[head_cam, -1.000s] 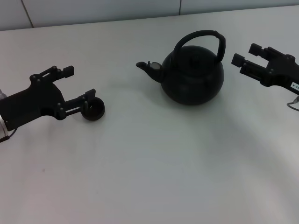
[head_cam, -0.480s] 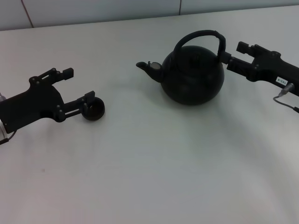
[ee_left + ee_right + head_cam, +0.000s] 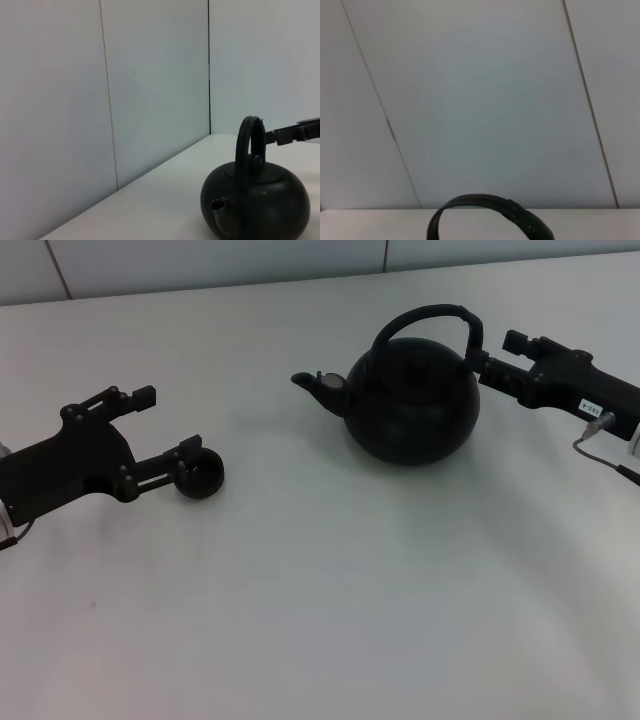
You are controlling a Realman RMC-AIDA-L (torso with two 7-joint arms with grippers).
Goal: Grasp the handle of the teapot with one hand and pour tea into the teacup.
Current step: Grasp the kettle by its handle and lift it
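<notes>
White tabletop (image 3: 330,620) carries everything, and no grasp is seen on it yet. Toward its far edge, right of centre, the black matte teapot (image 3: 410,400) is set upright, its short spout (image 3: 318,386) aimed at the left edge and its lid in place. Over the pot the arched handle (image 3: 432,318) is raised, ungripped, as is also shown in the left wrist view (image 3: 248,145).

Beside the handle's right end, toward the right edge, the right gripper (image 3: 494,358) is held level with its fingers spread open; one fingertip appears to be just at the hoop, though contact cannot be confirmed. Near the left edge the left gripper (image 3: 172,424) is held with its fingers parted and nothing between them, its nearer finger well above the teacup (image 3: 202,476). The tiny dark teacup is placed on the bare tabletop, well apart from the teapot.

The task is judged to be at its start: the approach to the handle is nearly made, while closing, lifting, carrying to the cup and pouring are all left.
</notes>
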